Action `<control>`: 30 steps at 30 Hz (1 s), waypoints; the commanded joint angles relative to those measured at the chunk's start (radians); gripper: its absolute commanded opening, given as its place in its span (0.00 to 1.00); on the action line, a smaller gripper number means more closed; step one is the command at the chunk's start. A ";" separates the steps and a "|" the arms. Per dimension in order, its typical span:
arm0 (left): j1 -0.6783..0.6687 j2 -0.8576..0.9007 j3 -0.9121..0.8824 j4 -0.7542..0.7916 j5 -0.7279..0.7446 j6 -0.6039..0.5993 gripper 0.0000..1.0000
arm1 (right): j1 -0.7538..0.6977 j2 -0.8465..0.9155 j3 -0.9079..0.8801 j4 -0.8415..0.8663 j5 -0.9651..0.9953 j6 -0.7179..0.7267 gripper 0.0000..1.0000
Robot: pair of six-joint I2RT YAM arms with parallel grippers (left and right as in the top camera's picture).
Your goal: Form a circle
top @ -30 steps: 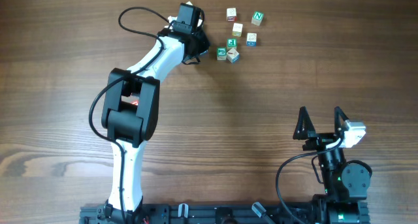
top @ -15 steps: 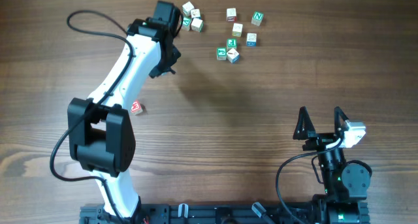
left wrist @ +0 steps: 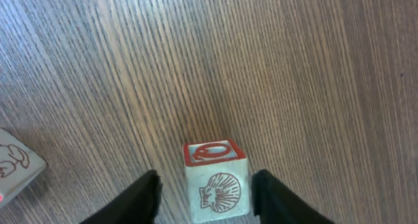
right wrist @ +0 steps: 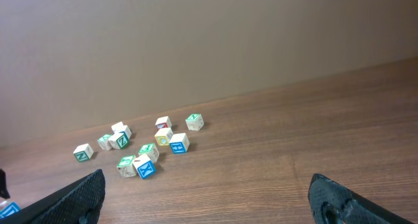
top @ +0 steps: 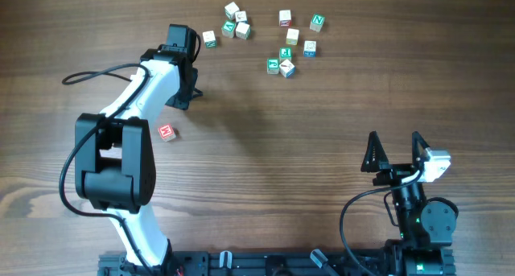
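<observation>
1. Circle: no ring has been formed. In the overhead view the letter cubes [top: 292,36] are scattered toward 12 o'clock of the table [top: 265,171]. A loose group is noted at 12 to 1 o'clock and a tighter group [top: 241,17] at 11 to 12. A single cube [top: 209,38] lies just beside the tighter group, at its 8 o'clock. A red-topped stray [top: 166,132] lies well apart at 9 o'clock.
2. Progress is judged early: no arc can be read, and nearly all the placing is left.
3. Left gripper [left wrist: 206,175]: the jaws are seen partly open astride a shell cube [left wrist: 215,185], which stands on the wood. A gap is visible on one side, so no clamp is judged.
4. Right gripper [right wrist: 209,208]: the jaws are spread wide and empty. It is parked at 3 to 4 o'clock, well apart from all the cubes.
5. Views compared:
   - The whole layout is given by the overhead only, but the left fingertips are hidden there under the wrist.
   - The left wrist view alone shows those fingertips, the shell cube and the corner of a neighbouring cube [left wrist: 16,162]. The shell cube cannot be matched with certainty to an overhead cube.
   - The right wrist view shows the cubes low, as a band, with their side faces.
</observation>
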 commanded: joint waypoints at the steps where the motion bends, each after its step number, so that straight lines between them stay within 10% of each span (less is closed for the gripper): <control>1: -0.002 0.010 -0.006 -0.002 -0.005 -0.036 0.59 | 0.004 -0.006 -0.001 0.005 0.006 0.008 1.00; 5: -0.004 -0.012 0.004 0.006 -0.002 -0.012 0.80 | 0.004 -0.006 -0.001 0.005 0.006 0.008 1.00; 15: -0.002 0.032 0.014 0.018 0.074 0.118 0.62 | 0.004 -0.006 -0.001 0.005 0.006 0.008 1.00; 21: -0.002 0.032 0.014 -0.046 0.074 0.118 0.29 | 0.004 -0.006 -0.001 0.005 0.006 0.008 1.00; 30: -0.018 0.025 0.014 -0.099 0.130 0.103 0.36 | 0.004 -0.006 -0.001 0.005 0.006 0.008 1.00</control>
